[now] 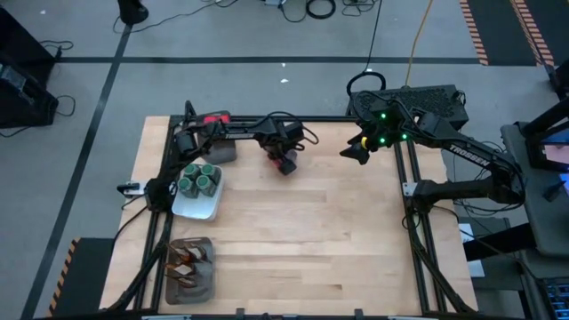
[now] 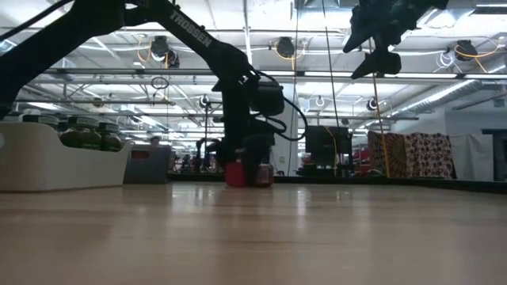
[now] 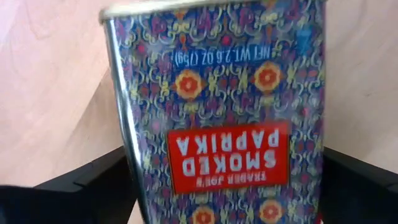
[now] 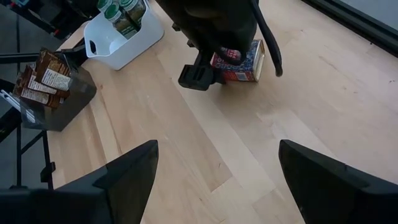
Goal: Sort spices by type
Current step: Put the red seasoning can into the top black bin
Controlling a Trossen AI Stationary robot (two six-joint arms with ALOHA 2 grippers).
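A red, patterned paprika tin (image 3: 224, 81) lies on its side on the wooden table (image 1: 311, 231), toward the far edge (image 4: 245, 62). My left gripper (image 1: 284, 163) points down over it, open, one finger (image 3: 93, 180) on each side of the tin with nothing gripped. Jars with green lids (image 1: 197, 178) stand in a white dish (image 1: 200, 206) at the left. Brown-orange sachets (image 1: 187, 262) lie in a grey plastic tray (image 1: 203, 286) at the near left. My right gripper (image 1: 354, 153) hangs open, high above the table's far right.
A second grey tray (image 1: 220, 149) stands at the far left, beside the left arm's base. Dark frame rails (image 1: 411, 222) run along the table's left and right edges. Bare wood stretches across the middle and the near right of the table.
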